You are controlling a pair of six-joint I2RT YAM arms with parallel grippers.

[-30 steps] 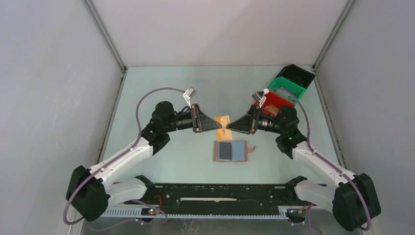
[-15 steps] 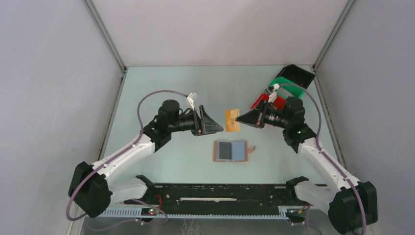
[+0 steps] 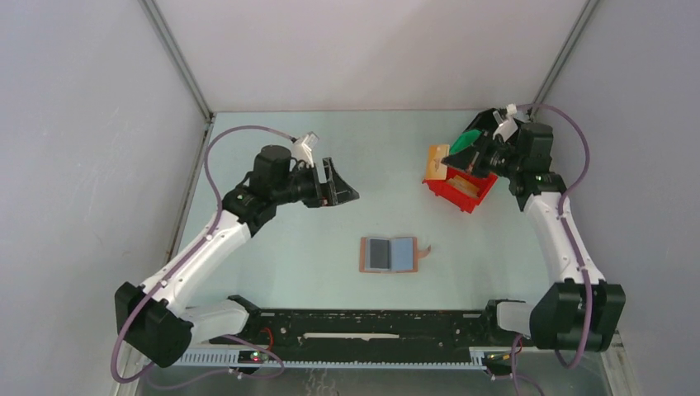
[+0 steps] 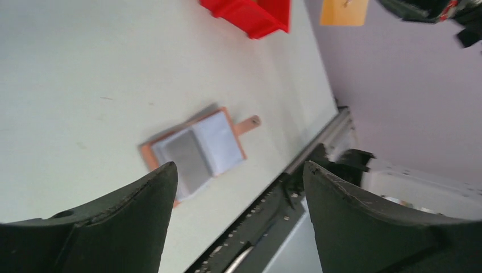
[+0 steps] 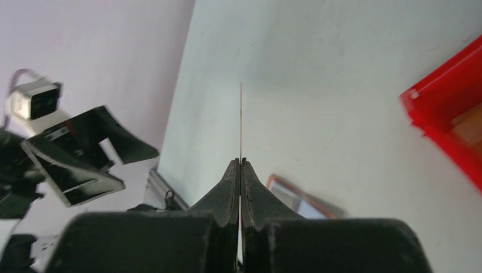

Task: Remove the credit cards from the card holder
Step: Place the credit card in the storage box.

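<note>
The card holder [image 3: 388, 253] lies open on the table, brown-rimmed, with a dark grey card face in its left half and pale blue-grey lining on the right; it also shows in the left wrist view [image 4: 196, 151]. My right gripper [image 3: 450, 157] is shut on a tan credit card [image 3: 435, 163], held upright over the near-left corner of the red bin [image 3: 458, 194]. In the right wrist view the card [image 5: 241, 119] is an edge-on line rising from the pinched fingertips [image 5: 240, 161]. My left gripper [image 3: 338, 191] hangs open and empty, up and left of the holder [image 4: 239, 166].
A green bin [image 3: 468, 140] peeks out behind the red bin at the back right, mostly covered by my right arm. Something tan lies inside the red bin [image 5: 449, 131]. The black rail [image 3: 371, 322] runs along the near edge.
The left gripper opened, let go of the tan card and drew back to the left. The right gripper shut on the card and carried it back and right, over the red bin.
</note>
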